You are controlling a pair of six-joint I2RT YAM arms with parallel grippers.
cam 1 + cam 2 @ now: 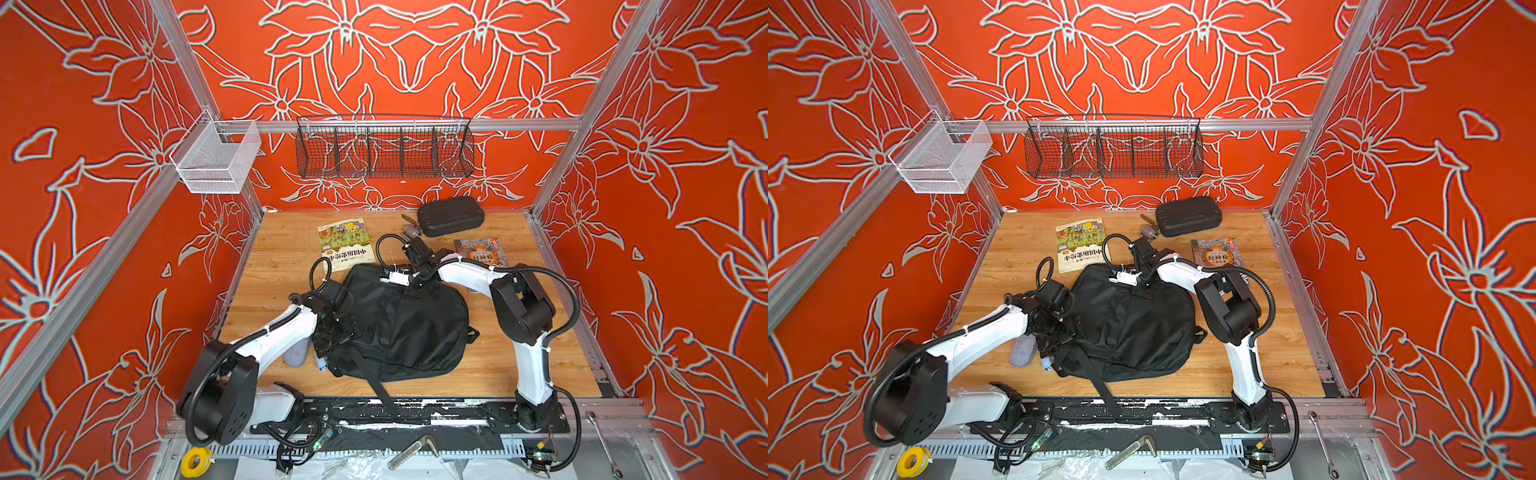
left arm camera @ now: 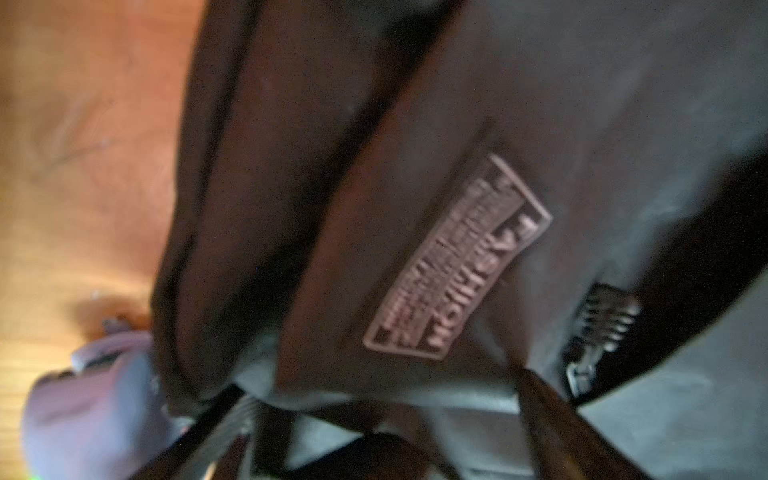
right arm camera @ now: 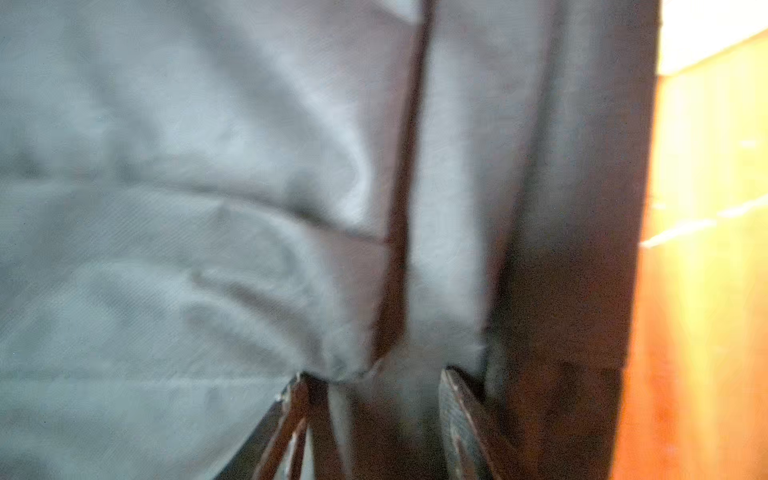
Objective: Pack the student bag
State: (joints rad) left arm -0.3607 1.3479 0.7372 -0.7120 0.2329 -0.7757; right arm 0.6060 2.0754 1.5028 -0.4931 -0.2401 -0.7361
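Observation:
The student bag (image 1: pixel 407 332) (image 1: pixel 1133 332), a soft black backpack, lies flat in the middle of the wooden table, its straps trailing toward the front edge. My left gripper (image 1: pixel 332 336) (image 1: pixel 1059 334) is at the bag's left edge, by the straps. In the blurred left wrist view its jaws stand wide apart around the bag's edge (image 2: pixel 540 104), close to the label patch (image 2: pixel 457 257) and a zip pull (image 2: pixel 602 324). My right gripper (image 1: pixel 409 286) (image 1: pixel 1142 286) sits on the bag's far rim. Its fingers (image 3: pixel 453 399) pinch a raised fold of the bag's fabric (image 3: pixel 166 208).
A grey pouch (image 1: pixel 296 353) (image 2: pixel 91 407) and a small bottle (image 1: pixel 321 365) lie against the bag's left side, under my left arm. Behind the bag are a yellow-green book (image 1: pixel 345 245), a second book (image 1: pixel 482 251), a black hard case (image 1: pixel 451 216) and a small metal piece (image 1: pixel 411 232). Wire baskets (image 1: pixel 384 149) hang on the back rail.

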